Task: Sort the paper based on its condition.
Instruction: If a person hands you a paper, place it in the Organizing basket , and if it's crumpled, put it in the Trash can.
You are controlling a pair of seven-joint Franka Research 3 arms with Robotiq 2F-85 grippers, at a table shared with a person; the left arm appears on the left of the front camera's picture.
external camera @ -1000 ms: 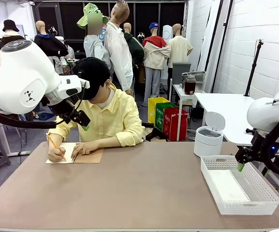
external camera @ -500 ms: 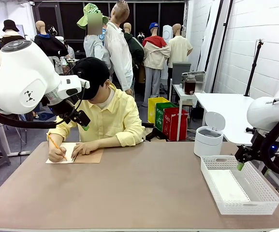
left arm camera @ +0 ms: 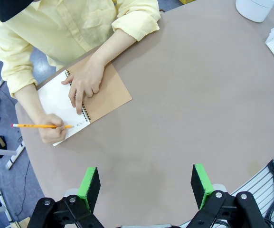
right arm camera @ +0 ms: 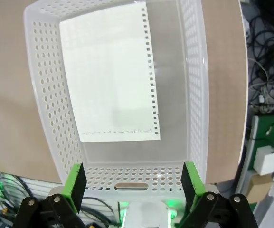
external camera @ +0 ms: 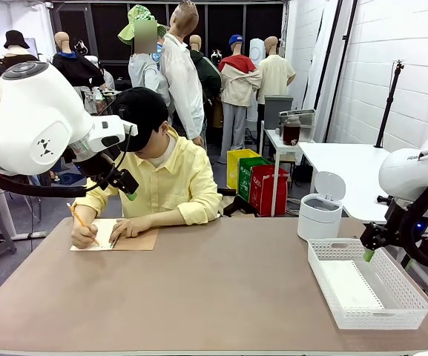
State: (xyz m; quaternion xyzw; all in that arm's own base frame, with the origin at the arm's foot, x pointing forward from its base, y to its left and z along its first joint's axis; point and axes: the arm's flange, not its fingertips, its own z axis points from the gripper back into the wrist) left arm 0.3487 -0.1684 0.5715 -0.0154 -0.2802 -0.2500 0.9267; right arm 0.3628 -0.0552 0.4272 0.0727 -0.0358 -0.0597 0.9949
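Lengthwise along the basket [right arm camera: 46, 118], flat paper [right arm camera: 108, 71]

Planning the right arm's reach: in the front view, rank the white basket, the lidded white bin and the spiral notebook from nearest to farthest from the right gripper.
From the right gripper:
1. White basket, just below it, on the right.
2. Lidded white bin, beyond the basket's far-left corner.
3. Spiral notebook, far across, on the left.

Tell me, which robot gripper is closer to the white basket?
Right. The right gripper hangs just above the white basket, at one end; the left gripper hovers across the table by the writing person.
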